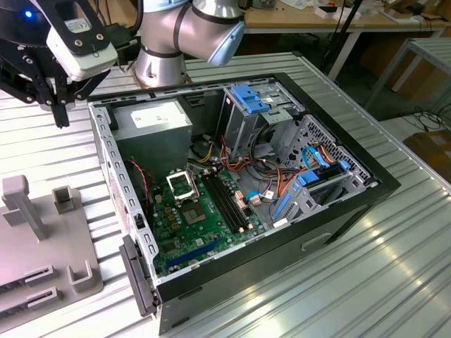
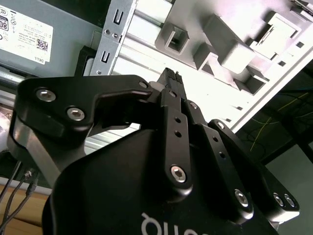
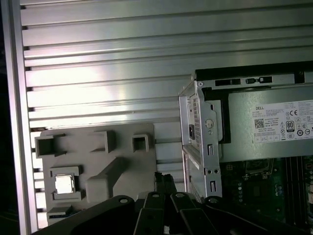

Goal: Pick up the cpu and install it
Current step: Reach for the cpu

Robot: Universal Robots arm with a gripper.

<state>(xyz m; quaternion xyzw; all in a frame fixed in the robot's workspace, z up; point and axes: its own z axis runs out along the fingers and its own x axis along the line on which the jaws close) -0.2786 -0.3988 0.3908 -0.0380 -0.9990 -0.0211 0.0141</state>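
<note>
glare streaks on ribbed table (image 1: 394,282), dim case (image 1: 282,257) interior

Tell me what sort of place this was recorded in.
Probably a robotics lab or workshop: a robot arm rises behind an open computer case on a ribbed metal table, with cluttered workbenches beyond.

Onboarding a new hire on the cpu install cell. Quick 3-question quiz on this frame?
1. True or false: the cpu lies inside the computer case.
2. The gripper hangs over: A) the motherboard; B) the table beside the case; C) the drive cage.
3. Fill in: the gripper's fingers are ____.
Key: 1 false, it sits in a pocket of the grey fixture. 2 B. 3 shut, holding nothing.
</note>
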